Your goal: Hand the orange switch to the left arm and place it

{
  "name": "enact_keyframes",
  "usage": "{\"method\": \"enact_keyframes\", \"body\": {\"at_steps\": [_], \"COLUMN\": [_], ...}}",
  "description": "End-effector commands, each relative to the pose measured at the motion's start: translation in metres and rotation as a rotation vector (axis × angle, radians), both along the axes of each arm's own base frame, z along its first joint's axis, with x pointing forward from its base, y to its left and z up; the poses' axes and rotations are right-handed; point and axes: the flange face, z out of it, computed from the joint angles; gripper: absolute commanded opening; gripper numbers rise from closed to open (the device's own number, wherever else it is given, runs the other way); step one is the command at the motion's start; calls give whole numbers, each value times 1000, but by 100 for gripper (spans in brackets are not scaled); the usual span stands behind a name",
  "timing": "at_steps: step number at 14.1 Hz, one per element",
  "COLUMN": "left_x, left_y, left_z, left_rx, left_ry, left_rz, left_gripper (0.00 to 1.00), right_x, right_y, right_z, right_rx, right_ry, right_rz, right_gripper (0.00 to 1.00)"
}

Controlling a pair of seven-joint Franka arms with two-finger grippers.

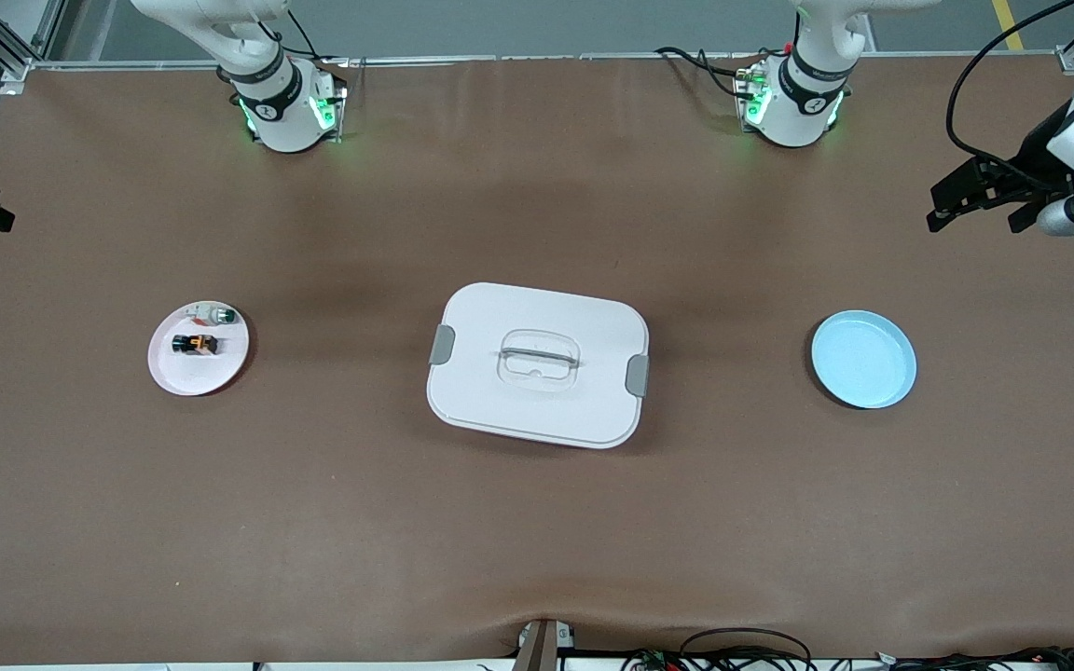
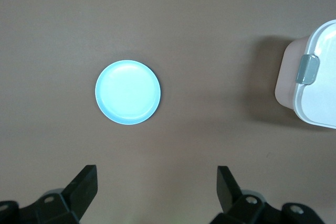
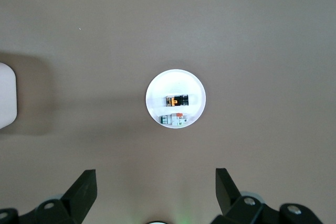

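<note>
orange switch lies on the pink plate near the right arm's end of the surface; both claws, left claw and right claw, hang spread.

No readable text, labels, brands or nos. anywhere. The arm bases carry small dark round marks, too small to read. The switch shows orange markings, no legible chars. The box lid is plain, no print.
</note>
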Motion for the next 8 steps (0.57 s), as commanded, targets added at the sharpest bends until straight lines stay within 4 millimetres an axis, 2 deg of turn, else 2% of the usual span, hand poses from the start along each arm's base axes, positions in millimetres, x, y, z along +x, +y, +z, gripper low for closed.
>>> {"method": "enact_keyframes", "body": {"at_steps": [1,3,5,8], "left_x": [3,3,3,3], "left_y": [3,3,3,4], "left_z": [6,5,5,5], "left_rx": [27,27,25,27], "left_ry": [3,4,4,4], "left_rz": [-8,-8,-6,-4], "left_gripper": [100,100,100,100], "right_x": [12,25,27,33], "right_y": [0,2,-3,-4], "right_z": [-15,-35,-41,-62], "right_rx": [-6,-4,1,3], "right_ry": [4,28,40,87], "right_rz": [-15,-11,-20,-15], "right_gripper": [100,100,100,100]}}
